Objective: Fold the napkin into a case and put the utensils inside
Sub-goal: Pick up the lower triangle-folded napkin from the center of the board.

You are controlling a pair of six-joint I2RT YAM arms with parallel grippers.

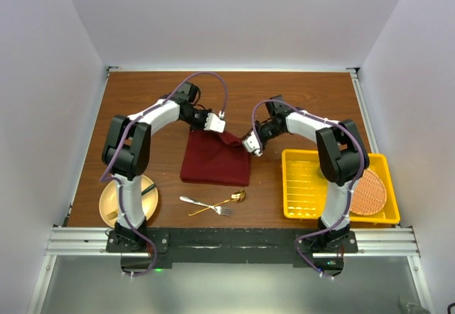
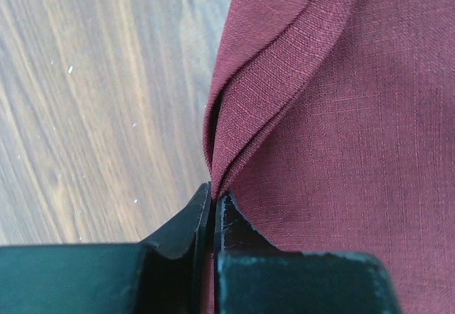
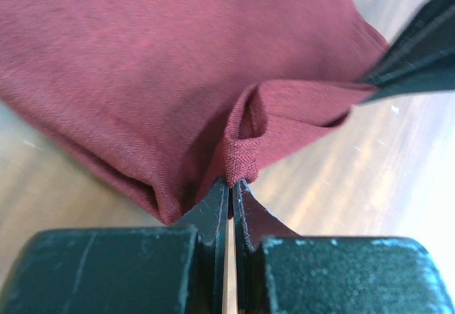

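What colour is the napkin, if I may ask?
The napkin is plain dark red, clearest in the left wrist view.

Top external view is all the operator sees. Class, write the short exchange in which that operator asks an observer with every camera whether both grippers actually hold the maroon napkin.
Operator: Has the left gripper caught the napkin?
Observer: Yes. The left wrist view shows it shut on the cloth's edge, with stacked folded layers running into the tips.
Operator: And the right gripper?
Observer: Shut too, in the right wrist view, pinching a small bunched fold at the napkin's hem.
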